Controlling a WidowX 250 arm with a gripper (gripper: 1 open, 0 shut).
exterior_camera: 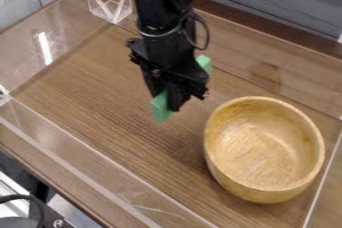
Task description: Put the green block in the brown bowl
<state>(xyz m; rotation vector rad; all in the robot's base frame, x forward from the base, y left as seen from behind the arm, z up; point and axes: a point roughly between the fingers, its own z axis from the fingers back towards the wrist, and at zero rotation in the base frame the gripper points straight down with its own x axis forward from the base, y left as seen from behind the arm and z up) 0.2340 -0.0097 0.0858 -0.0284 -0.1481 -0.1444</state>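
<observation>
- The black arm's pincer [166,88] is closed on the green block [162,105], whose green shows both below the fingers and past them on the far side.
- That block is just beside the brown bowl [265,150], on the bowl's left as the camera looks, and outside its rim. I can't tell how far above the counter [94,122] it hangs.
- Carrying it across and over the rim looks like the next job.
- What worries me is height: if the arm swings over too low, the block's lower end could knock the thick rim and shove the bowl or twist the bar.
- A long bar pinched around its middle could pivot if either end gets bumped.
- Let go too early, it might land on the rim and topple outside.
</observation>
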